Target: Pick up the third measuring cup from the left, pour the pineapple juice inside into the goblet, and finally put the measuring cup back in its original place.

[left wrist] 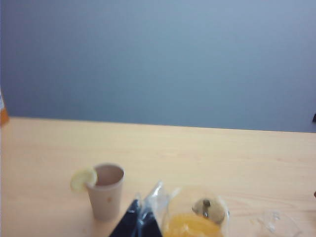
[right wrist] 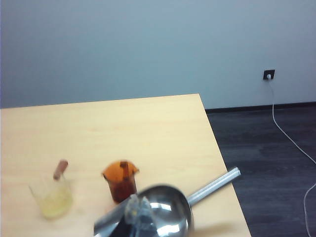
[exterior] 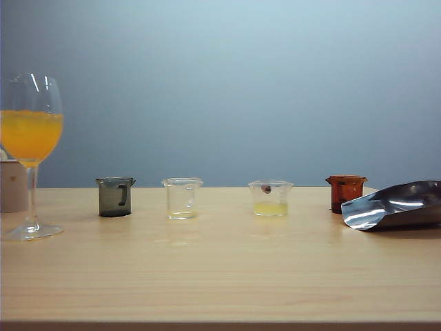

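The third measuring cup (exterior: 270,198) is clear with a reddish-brown stub handle and stands third from the left in a row of cups. Pale yellow pineapple juice (exterior: 270,208) fills its bottom. The right wrist view also shows this cup (right wrist: 52,195), some way off to one side of my right gripper (right wrist: 138,210), which is shut and empty above a metal scoop. The goblet (exterior: 31,138) stands at the far left, holding orange liquid. My left gripper (left wrist: 143,217) hangs well up and back from the goblet (left wrist: 195,219), fingertips together and holding nothing. Neither gripper shows in the exterior view.
A dark grey cup (exterior: 115,196), an all-clear cup (exterior: 182,198) and an orange-brown cup (exterior: 346,192) complete the row. A shiny metal scoop (exterior: 396,205) lies at the right. A beige paper cup (left wrist: 106,190) with a lemon slice stands near the goblet. The table edge (right wrist: 217,148) drops to dark floor.
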Controlling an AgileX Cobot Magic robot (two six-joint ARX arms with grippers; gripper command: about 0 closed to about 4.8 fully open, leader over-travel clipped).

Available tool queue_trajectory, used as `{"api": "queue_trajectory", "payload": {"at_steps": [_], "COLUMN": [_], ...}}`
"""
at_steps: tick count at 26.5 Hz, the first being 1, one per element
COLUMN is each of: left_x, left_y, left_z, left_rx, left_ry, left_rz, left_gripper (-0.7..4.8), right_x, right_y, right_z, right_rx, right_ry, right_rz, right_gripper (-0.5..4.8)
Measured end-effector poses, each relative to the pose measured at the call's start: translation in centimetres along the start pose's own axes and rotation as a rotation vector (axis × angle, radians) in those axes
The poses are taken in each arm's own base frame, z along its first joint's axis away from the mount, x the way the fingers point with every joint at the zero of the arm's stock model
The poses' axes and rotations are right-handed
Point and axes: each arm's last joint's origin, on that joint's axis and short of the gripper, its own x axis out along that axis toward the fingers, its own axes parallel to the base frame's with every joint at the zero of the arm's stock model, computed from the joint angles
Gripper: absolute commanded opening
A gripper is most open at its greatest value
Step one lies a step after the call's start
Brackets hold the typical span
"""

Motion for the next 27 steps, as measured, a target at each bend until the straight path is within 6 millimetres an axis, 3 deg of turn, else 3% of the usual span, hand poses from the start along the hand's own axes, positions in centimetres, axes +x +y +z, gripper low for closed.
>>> {"api": "queue_trajectory", "payload": {"at_steps": [5, 9, 12, 15, 20, 27], "left_x": [2.2, 3.6, 4.1, 4.0, 3.6, 3.5], "left_y": [-0.6, -2.0, -4.4, -6.4, -7.0, -7.1], "left_z": [2.3, 3.2, 3.9, 2.9, 2.2, 1.9], "left_rx": [0.036, 0.038, 0.086, 0.125, 0.151, 0.148], "left_ry": [0.029, 0.058, 0.081, 0.180, 0.250, 0.276], "left_rz": [-0.053, -0.156, -0.304, -0.380, -0.420, -0.479], "left_gripper": [-0.05, -0.05, -0.05, -0.05, -0.05, -0.05], "right_x": [2.2, 3.7, 5.4, 7.2, 9.6, 13.3], "right_y": [1.3, 3.5, 7.1, 10.9, 14.0, 16.6], "right_z": [3.2, 3.4, 0.9, -2.3, -6.5, -12.8], "right_rx": [0.013, 0.033, -0.008, -0.036, -0.085, -0.095], "right_ry": [-0.058, -0.052, 0.064, 0.099, 0.159, 0.193], "right_rz": [0.068, 0.108, 0.181, 0.244, 0.239, 0.244], "right_gripper": [-0.04, -0.04, -0.04, -0.04, -0.04, 0.00]}}
